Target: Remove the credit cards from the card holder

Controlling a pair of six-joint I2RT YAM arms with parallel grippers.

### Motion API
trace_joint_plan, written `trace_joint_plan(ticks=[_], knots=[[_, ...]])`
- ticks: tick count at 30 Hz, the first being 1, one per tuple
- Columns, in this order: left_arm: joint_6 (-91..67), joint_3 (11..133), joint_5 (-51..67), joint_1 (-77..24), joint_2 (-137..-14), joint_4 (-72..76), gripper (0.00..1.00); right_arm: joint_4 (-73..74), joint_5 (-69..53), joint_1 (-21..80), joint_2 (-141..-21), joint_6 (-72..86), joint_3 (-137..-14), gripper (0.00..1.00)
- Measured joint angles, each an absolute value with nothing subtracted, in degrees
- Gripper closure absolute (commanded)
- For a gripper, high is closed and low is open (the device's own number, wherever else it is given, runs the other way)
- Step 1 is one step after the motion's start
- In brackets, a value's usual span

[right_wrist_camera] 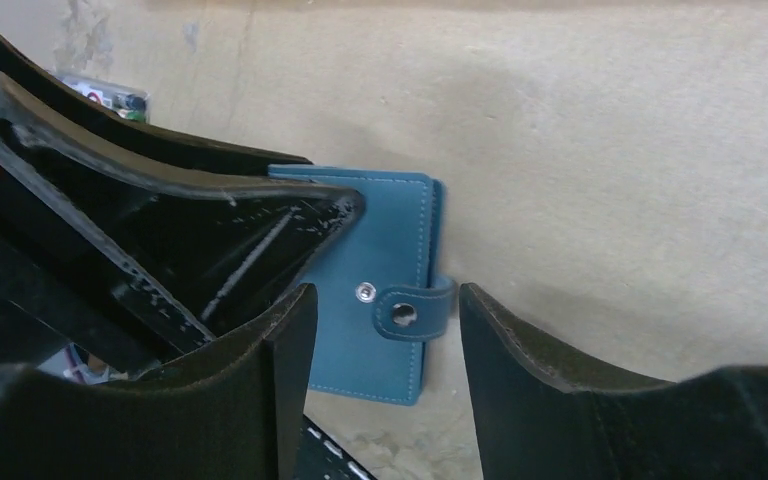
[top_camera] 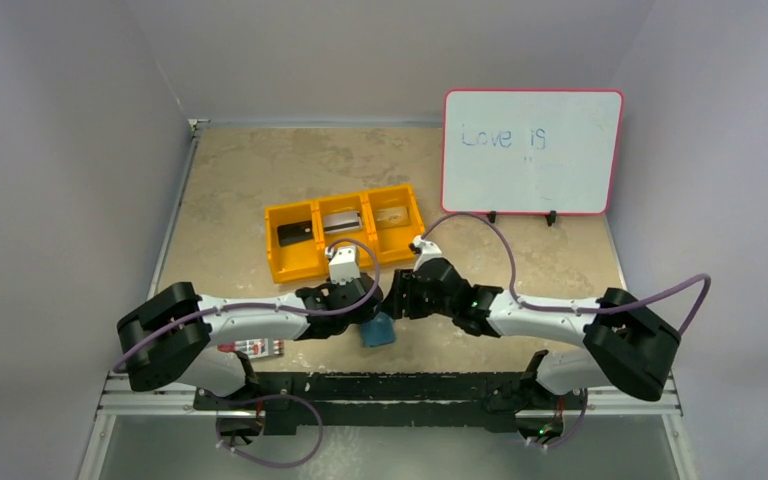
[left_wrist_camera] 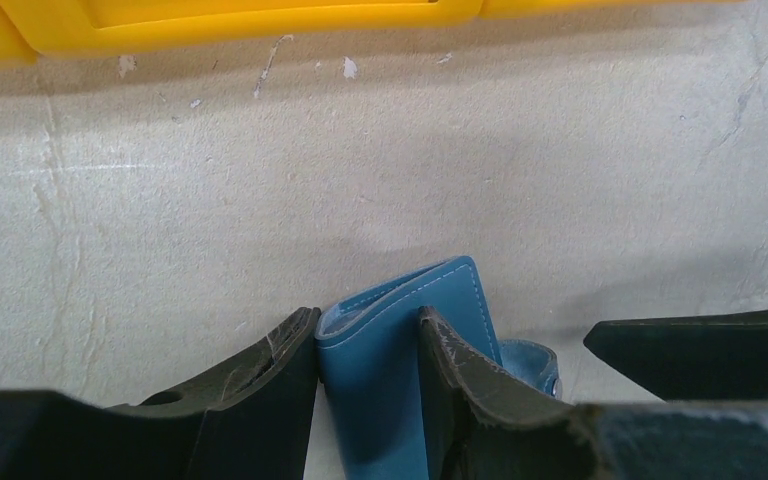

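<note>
Centrally, near front of table, teal card holder stands clamped in L gripper; R gripper gapes wide beside it. Black, silver, tan credit cards lie in orange 3-compartment bin behind.

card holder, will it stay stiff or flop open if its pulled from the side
Probably semi-stiff: the card holder holds its shape between the fingers of the left gripper. Its snap tab looks undone and the covers gape slightly, so it may fall open. Thin, so likely light.

Orange bin sits left of a whiteboard, marker pack nearer.
</note>
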State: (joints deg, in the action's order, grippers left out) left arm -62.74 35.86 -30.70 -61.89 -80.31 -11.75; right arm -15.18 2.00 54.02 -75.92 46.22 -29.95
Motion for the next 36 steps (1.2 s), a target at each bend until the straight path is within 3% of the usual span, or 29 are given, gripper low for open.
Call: trace_joint_plan(ticks=[11,21,27,29,31,36], knots=[[-61.9,35.9,-30.7,-61.9,-78.8,-14.0,0.62,-4.4,11.0,58.7,-87.5,45.7,-40.6,0.53],[-61.9,35.7,-30.7,-61.9,-78.5,-14.3,0.62,1.3,14.3,60.0,-85.3,47.6,-40.9,0.66],[-61.9,35.7,-30.7,-61.9,-78.5,-14.4,0.62,1.0,13.8,60.0,-84.1,49.0,-39.7,0.87],[-61.9,35.7,-30.7,-61.9,-78.5,-14.4,0.62,0.8,13.7,60.0,-84.1,49.3,-39.6,1.0],[-61.9,35.7,-30.7,-61.9,-78.5,-14.5,0.58,0.5,13.7,60.0,-84.2,49.5,-39.6,1.0],[-61.3,35.8,-30.8,-61.9,-78.5,-15.6,0.37,0.8,13.8,60.0,-83.5,50.7,-39.4,1.0]])
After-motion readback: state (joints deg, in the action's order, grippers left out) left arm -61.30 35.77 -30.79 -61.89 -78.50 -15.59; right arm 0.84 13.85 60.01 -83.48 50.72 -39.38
